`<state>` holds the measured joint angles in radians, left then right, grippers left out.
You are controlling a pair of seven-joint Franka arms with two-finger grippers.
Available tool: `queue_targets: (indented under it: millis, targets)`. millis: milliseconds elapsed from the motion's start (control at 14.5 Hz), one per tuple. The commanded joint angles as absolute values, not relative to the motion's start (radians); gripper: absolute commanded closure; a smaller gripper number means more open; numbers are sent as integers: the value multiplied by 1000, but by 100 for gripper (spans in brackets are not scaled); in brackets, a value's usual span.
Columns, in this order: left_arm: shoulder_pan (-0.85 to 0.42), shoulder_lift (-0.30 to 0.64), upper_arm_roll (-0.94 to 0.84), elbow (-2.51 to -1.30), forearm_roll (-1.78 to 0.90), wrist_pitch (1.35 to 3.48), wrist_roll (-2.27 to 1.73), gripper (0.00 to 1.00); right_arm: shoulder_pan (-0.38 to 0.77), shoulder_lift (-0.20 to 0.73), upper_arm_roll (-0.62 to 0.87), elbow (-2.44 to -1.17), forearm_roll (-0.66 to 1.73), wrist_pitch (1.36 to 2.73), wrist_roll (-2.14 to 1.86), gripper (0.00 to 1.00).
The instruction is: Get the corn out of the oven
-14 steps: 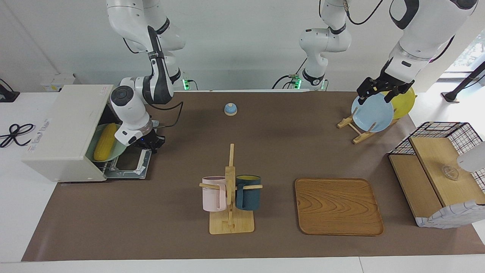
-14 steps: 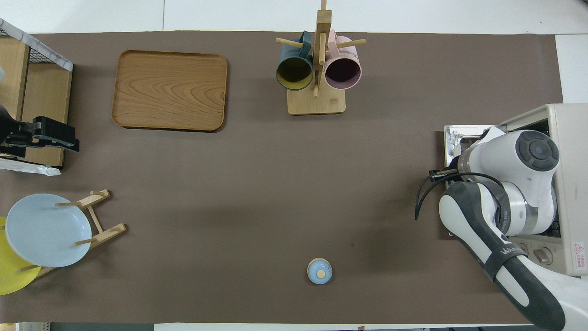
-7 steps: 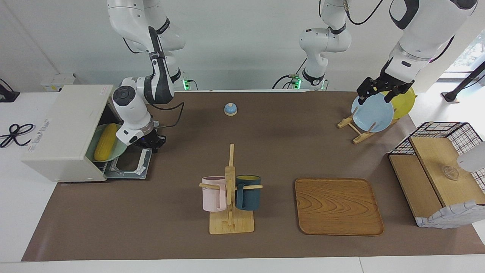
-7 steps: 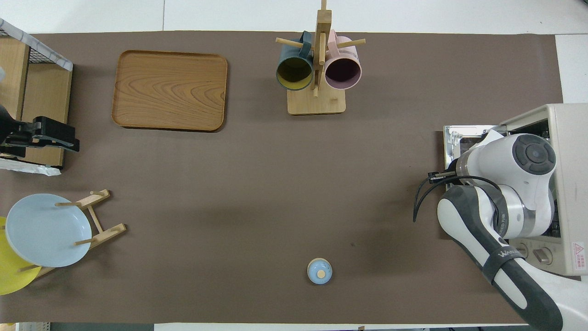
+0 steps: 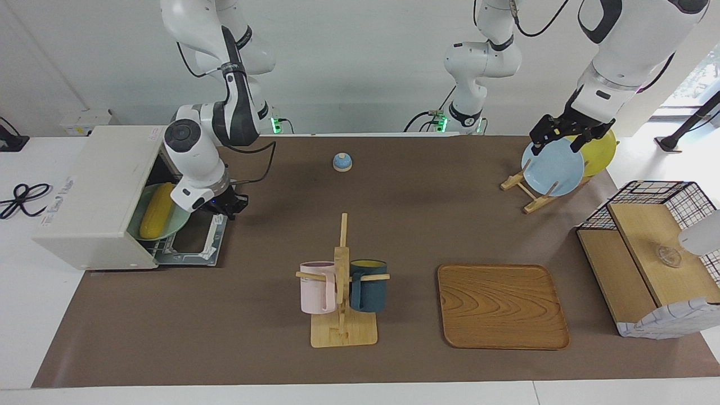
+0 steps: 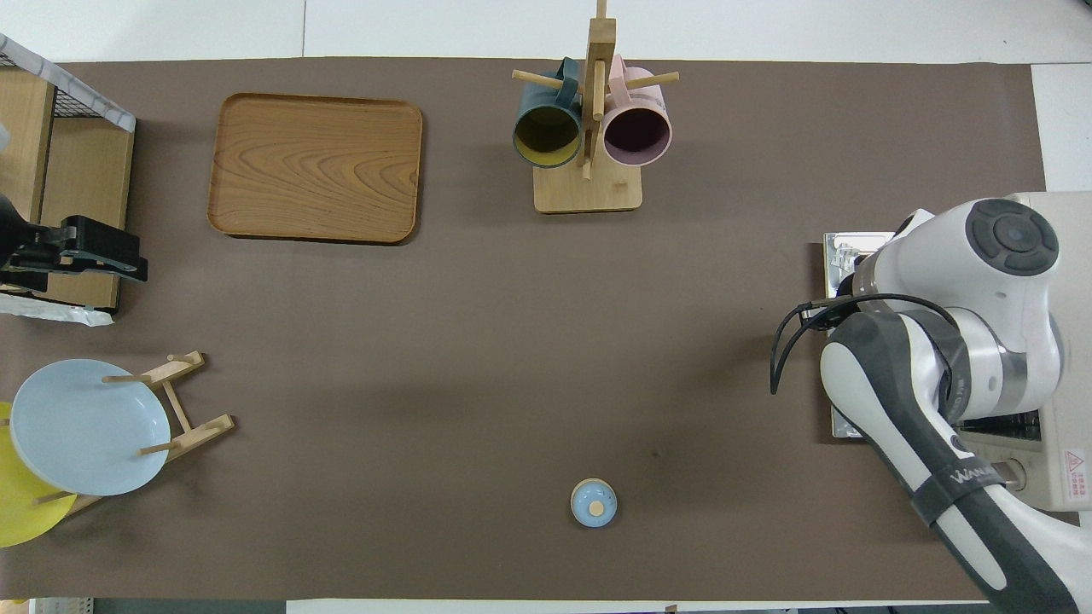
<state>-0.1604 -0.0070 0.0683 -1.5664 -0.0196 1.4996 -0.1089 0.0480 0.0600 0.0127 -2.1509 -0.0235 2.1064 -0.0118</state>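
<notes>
Rising from the oven [image 5: 95, 191] door, the right gripper [image 5: 225, 207] is leaving the corn [image 5: 156, 210] inside; jaw state unclear.

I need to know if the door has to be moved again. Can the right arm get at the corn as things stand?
Probably yes. The oven door lies folded down flat, and the corn rests on a green plate in the open mouth. The right gripper is over the lowered door, with nothing between it and the cob.

Two mugs [image 5: 318, 287] [image 5: 368, 285] — three plates [image 5: 552, 167] [image 5: 602, 151] — one tray [image 5: 502, 306], one corn [image 5: 157, 210], one oven [image 5: 93, 197].
</notes>
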Motion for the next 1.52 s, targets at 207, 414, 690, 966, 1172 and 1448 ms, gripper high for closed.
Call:
queue_targets:
  millis: [207, 414, 690, 966, 1172, 1448]
  targets:
    - [-149, -14, 63, -1575, -15, 1496, -101, 0, -17, -8, -5, -2155, -70, 1996, -3, 42]
    - [-149, -14, 63, -1575, -15, 1496, -101, 0, -46, -8, -6, -2152, -118, 1993, -57, 45]
    - [-149, -12, 63, -1575, -15, 1497, -101, 0, -83, -9, -6, -2161, -127, 2008, -96, 50]
    - [-149, -12, 63, -1575, -15, 1497, -101, 0, -110, -18, -6, -2226, -129, 2106, -147, 58]
    - [-149, -14, 63, -1575, -15, 1497, -103, 0, -110, -20, -6, -2237, -129, 2115, -147, 62]
    - [-149, -14, 63, -1575, -15, 1494, -101, 0, -112, -25, -6, -2244, -129, 2109, -147, 88]
